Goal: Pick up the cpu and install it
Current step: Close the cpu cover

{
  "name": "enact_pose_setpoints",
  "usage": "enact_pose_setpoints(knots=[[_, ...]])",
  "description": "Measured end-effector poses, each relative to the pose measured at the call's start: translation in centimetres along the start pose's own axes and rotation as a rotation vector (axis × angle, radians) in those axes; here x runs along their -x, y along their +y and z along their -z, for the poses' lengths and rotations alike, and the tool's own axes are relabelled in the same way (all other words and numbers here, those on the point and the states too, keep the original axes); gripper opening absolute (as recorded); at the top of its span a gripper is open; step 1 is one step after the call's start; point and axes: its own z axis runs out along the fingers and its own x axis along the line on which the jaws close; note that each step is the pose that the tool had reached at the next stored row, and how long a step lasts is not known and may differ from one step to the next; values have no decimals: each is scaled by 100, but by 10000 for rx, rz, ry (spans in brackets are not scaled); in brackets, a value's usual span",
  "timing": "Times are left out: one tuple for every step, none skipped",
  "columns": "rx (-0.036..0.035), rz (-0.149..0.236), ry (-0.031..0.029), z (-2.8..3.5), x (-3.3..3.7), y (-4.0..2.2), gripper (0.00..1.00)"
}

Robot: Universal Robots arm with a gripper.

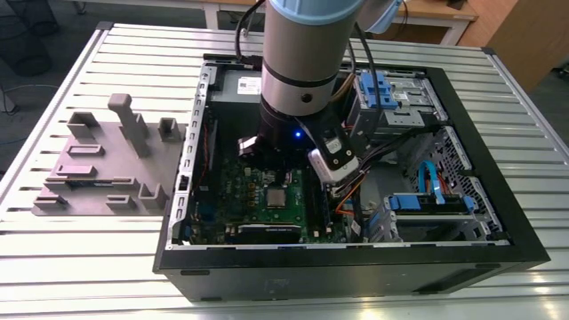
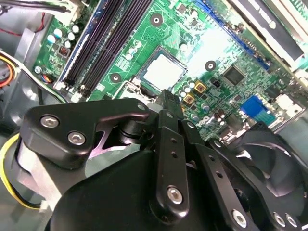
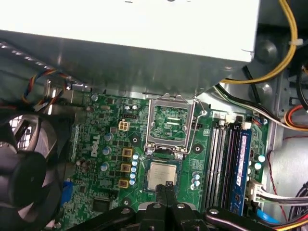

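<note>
The cpu (image 1: 277, 197) lies flat in the motherboard socket inside the open computer case (image 1: 356, 267), its silver top facing up. Both wrist views show the cpu (image 2: 163, 71) (image 3: 161, 174) seated in the socket. The socket's metal load plate (image 3: 171, 122) stands hinged open beside it. My gripper (image 3: 167, 185) hangs just above one edge of the chip, its two black fingers pressed together and shut with nothing between them. In the second wrist view the gripper (image 2: 166, 95) tip sits close to the chip's edge. The fingertips show below the arm's wrist in the exterior view.
A mauve-grey tray (image 1: 98, 167) with upright blocks stands on the slatted table at the exterior view's left. Inside the case are a black fan (image 3: 24, 163), memory slots (image 3: 226, 159), the power supply (image 3: 130, 33), blue drive cages (image 1: 391, 93) and loose cables (image 3: 284, 43).
</note>
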Motion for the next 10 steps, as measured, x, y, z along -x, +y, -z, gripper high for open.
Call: enact_pose_setpoints(knots=[[-3, 96, 4, 0, 0, 0, 10], [-4, 198, 8, 0, 0, 0, 10], [-7, 303, 12, 1, 0, -1, 10], [-10, 410, 16, 1, 0, -1, 10], [-11, 519, 20, 1, 0, -1, 10], [-14, 647, 24, 1, 0, -1, 10], [-16, 778, 29, 0, 0, -1, 10], [-19, 925, 33, 0, 0, -1, 10], [-22, 1076, 39, 0, 0, -1, 10], [-24, 1233, 44, 0, 0, -1, 10]])
